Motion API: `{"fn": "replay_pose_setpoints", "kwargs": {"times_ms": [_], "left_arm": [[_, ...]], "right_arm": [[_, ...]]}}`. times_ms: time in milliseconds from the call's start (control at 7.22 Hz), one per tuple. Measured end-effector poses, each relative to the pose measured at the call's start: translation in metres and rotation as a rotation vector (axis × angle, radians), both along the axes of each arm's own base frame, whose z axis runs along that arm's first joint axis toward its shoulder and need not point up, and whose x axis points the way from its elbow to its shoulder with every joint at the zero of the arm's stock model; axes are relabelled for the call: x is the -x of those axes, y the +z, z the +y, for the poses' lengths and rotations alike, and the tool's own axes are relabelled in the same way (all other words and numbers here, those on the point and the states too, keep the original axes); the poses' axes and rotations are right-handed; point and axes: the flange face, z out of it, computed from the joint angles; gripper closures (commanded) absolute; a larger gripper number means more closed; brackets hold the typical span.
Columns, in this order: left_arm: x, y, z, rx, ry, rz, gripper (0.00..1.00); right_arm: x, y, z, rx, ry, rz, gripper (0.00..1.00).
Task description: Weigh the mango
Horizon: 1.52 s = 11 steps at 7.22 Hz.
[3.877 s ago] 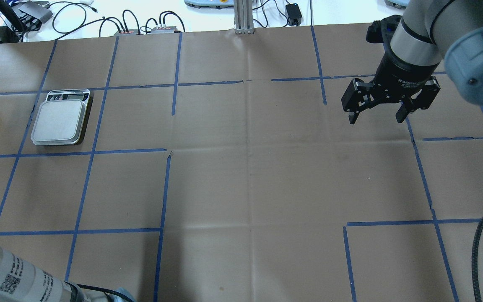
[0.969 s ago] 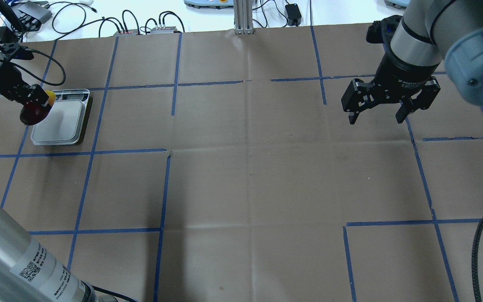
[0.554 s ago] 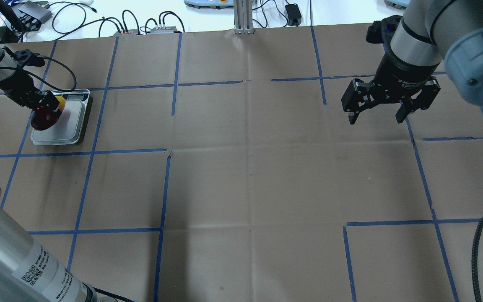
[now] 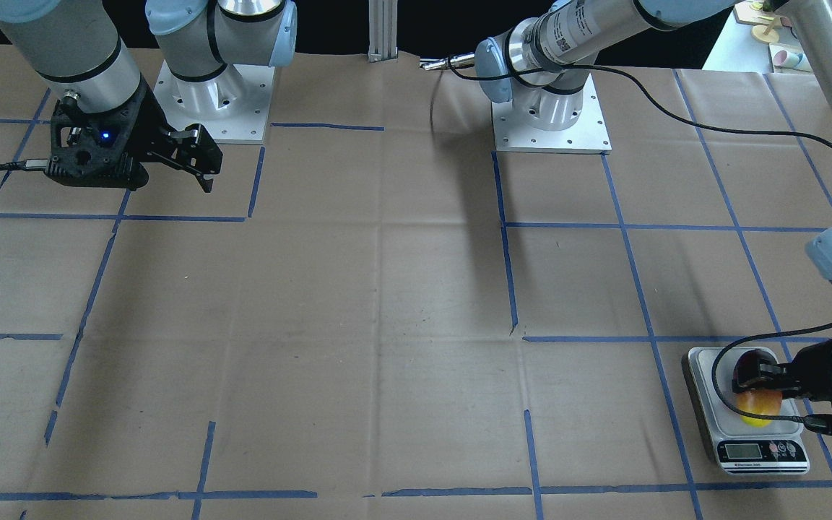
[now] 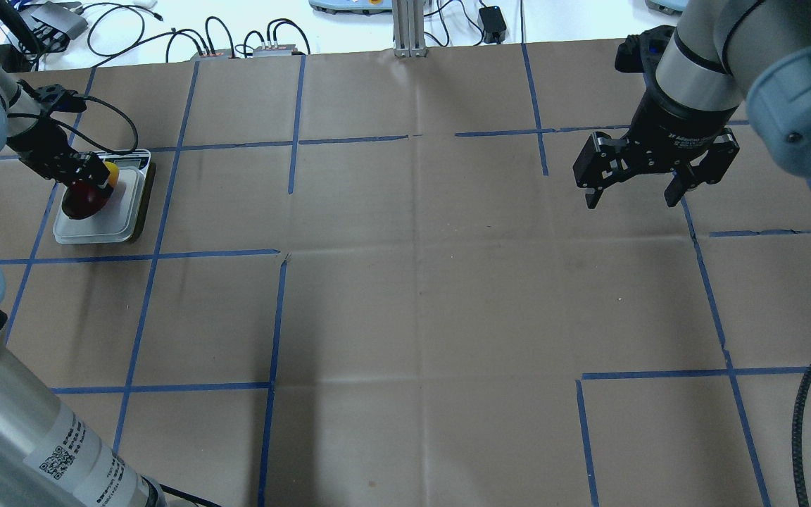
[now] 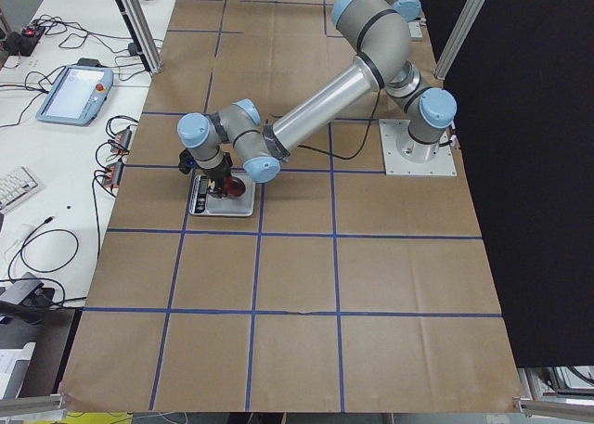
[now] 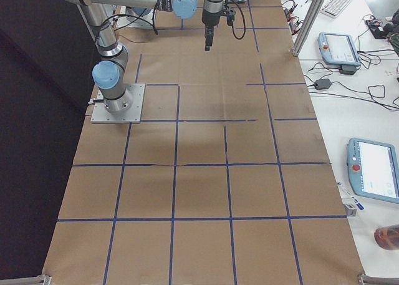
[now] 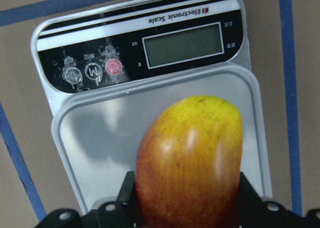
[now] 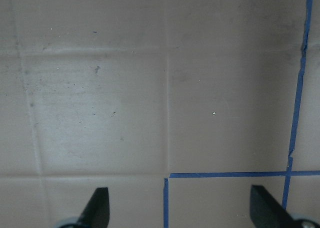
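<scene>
- On the scale, at the far left of the table as seen from overhead: the mango, a smooth oval fruit.
- Colour: yellow at the rounded end, passing through orange to red toward the held end; from overhead that end reads dark red. The skin is glossy, with pale highlights and fine speckles.
- Size: narrower than the scale's grey plate, which shows on both sides of the fruit.
- Orientation: the yellow end points at the scale's display and its three buttons.
- Holder: left gripper, clamped on the red end of the mango, with one black finger on each side and the yellow end sticking out beyond the fingertips.
- Position: mango and gripper are over the plate, near its middle.
- Other arm: right gripper hangs over bare brown paper on the opposite side of the table, jaws spread wide apart with nothing between them, well apart from the scale.
- Unclear: whether the mango's underside touches the plate or hangs just above it.
- Unclear: the reading on the display.
- Cut off: the mango's held end runs out of the bottom of the left wrist view, and the fruit covers the near part of the plate.
</scene>
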Motion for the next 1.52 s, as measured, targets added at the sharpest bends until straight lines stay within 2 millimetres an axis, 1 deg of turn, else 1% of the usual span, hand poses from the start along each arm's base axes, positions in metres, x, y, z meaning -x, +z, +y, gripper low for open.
{"fn": "replay_pose_setpoints", "kwargs": {"times_ms": [138,277,415,554,692,831,969,1108,1246,1385,1523], "left_arm": [[0.000,-0.001,0.000,-0.004,-0.001,-0.004,0.00],[-0.002,0.007,-0.001,0.001,-0.003,-0.021,0.00],[-0.006,0.027,-0.003,0.019,0.006,-0.056,0.00],[-0.007,0.060,0.000,0.048,0.036,-0.100,0.00],[0.003,0.100,0.008,0.075,0.073,-0.125,0.00],[0.030,0.140,0.020,0.079,0.122,-0.128,0.00],[0.082,0.181,0.032,0.081,0.176,-0.131,0.00],[0.148,0.214,0.049,0.096,0.200,-0.134,0.00],[0.210,0.233,0.071,0.106,0.199,-0.132,0.00],[0.262,0.237,0.096,0.105,0.210,-0.129,0.00],[0.300,0.234,0.116,0.100,0.221,-0.127,0.00]], "right_arm": [[0.000,0.000,0.000,0.000,0.000,0.000,0.00],[0.000,0.000,0.000,0.000,0.000,0.000,0.00],[0.000,0.000,0.000,0.000,0.000,0.000,0.00],[0.000,0.000,0.000,0.000,0.000,0.000,0.00],[0.000,0.000,0.000,0.000,0.000,0.000,0.00],[0.000,0.000,0.000,0.000,0.000,0.000,0.00],[0.000,0.000,0.000,0.000,0.000,0.000,0.00],[0.000,0.000,0.000,0.000,0.000,0.000,0.00],[0.000,0.000,0.000,0.001,0.000,0.000,0.00],[0.000,0.000,0.000,0.001,0.000,0.000,0.00],[0.000,0.000,0.000,0.000,0.000,0.000,0.00]]}}
